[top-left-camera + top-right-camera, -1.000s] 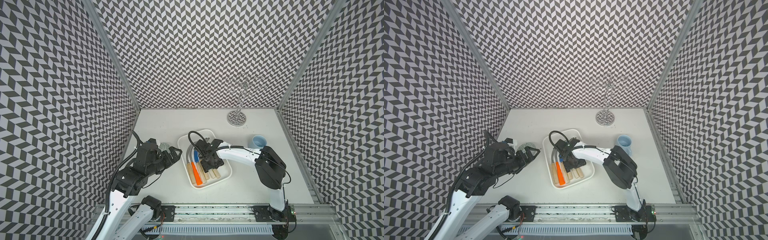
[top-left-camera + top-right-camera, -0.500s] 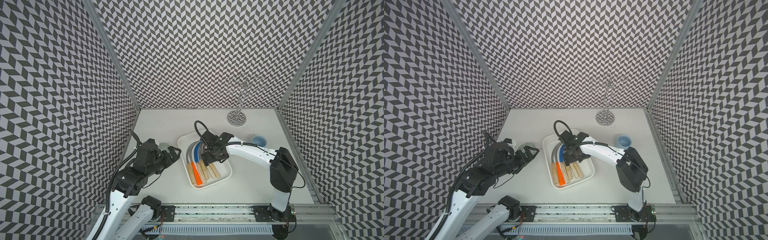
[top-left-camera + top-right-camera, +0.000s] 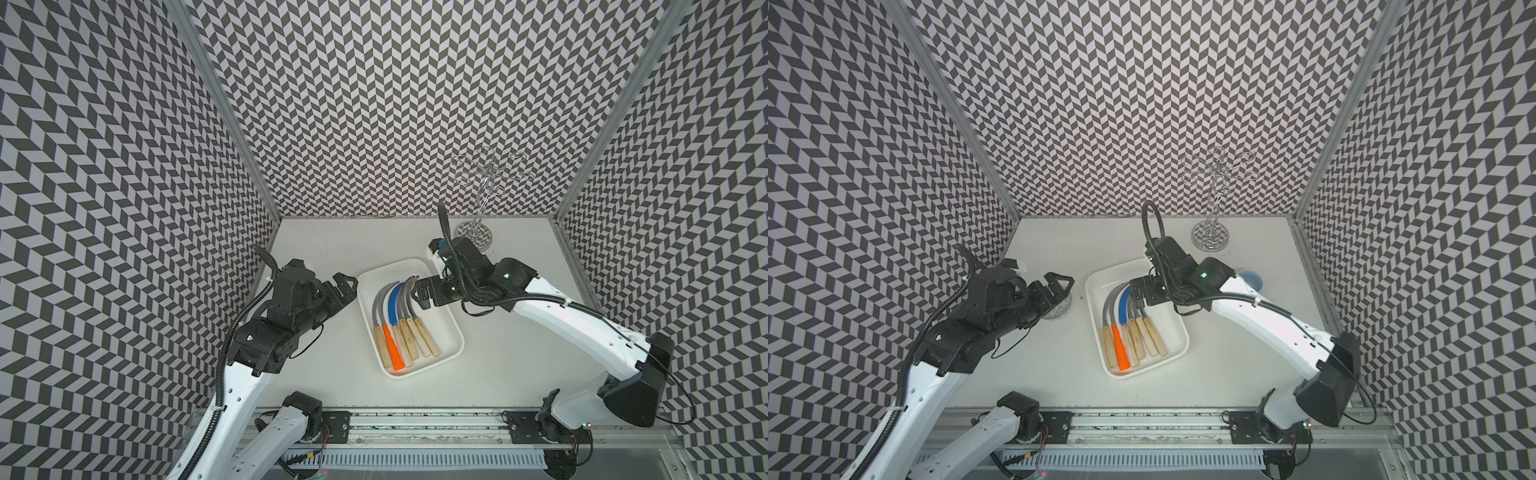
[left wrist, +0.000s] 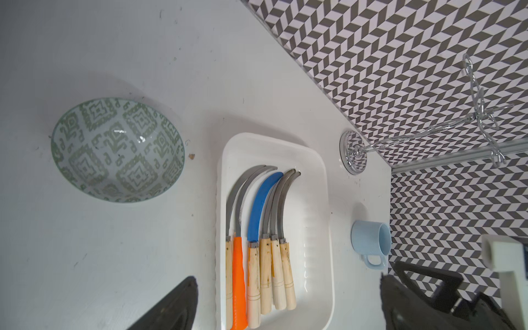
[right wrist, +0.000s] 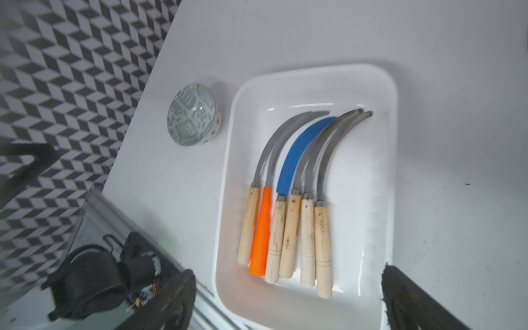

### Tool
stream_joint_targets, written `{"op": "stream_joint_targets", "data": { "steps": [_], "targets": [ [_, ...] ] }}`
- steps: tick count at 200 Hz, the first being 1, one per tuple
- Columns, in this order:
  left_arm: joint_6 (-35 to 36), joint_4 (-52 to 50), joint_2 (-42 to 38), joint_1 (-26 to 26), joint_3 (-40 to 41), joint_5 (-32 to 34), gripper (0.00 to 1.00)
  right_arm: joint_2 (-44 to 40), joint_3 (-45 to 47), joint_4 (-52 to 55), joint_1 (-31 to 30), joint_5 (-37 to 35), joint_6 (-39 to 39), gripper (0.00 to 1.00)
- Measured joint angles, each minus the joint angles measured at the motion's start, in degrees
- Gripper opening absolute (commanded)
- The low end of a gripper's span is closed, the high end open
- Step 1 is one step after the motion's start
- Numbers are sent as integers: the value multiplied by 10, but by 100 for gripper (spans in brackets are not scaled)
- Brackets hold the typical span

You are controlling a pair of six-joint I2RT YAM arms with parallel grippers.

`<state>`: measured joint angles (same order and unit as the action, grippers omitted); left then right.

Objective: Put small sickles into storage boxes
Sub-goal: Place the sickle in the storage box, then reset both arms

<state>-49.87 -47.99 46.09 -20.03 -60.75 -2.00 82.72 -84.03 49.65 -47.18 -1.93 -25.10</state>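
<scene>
- Left hand (image 3: 343, 288) hovers above the table (image 3: 332, 232) at 9 o'clock of the tray, its fingers spread wide and holding nothing.
- A green-patterned bowl (image 4: 117, 150) stands on the table just beside the tray's 9 o'clock side. In a top view it is mostly hidden beneath the left hand.
- The white storage tray (image 3: 454, 332) lies near the table's centre, its long sides running roughly from 11 to 5 o'clock.
- All six small sickles (image 3: 405, 322) lie side by side inside the tray, handles toward 6 o'clock. The curved blades sweep up toward 1 o'clock.
- The orange-handled sickle (image 3: 393, 348) is second from the 9 o'clock side, and the blue-bladed sickle (image 3: 393, 296) lies right beside it. The other four have grey blades and pale wooden handles.
- Right hand (image 3: 419, 293) hangs over the tray's 1 o'clock corner, above the blade tips. Its fingers are spread wide and empty, touching no sickle.
- A light blue mug (image 3: 1250, 279) sits on the table at 3 o'clock of the tray, partly behind the right arm.
- A chrome stand with looped arms (image 3: 474, 235) rises near the back wall at 1 o'clock.
</scene>
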Motion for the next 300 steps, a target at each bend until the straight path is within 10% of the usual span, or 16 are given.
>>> {"op": "stream_joint_targets", "data": {
  "steps": [89,150,222,300],
  "targets": [
    [233,309,-41,24,106,159,100,-449,404,-446,83,-304,54,100],
    [396,505,-55,273,308,151,100,-433,577,-608,254,-360,200,100],
    [417,881,244,200,506,139,99,-385,788,-829,454,-271,184,100],
    [501,1128,417,168,472,73,100,49,824,-1270,459,-134,191,100]
  ]
}}
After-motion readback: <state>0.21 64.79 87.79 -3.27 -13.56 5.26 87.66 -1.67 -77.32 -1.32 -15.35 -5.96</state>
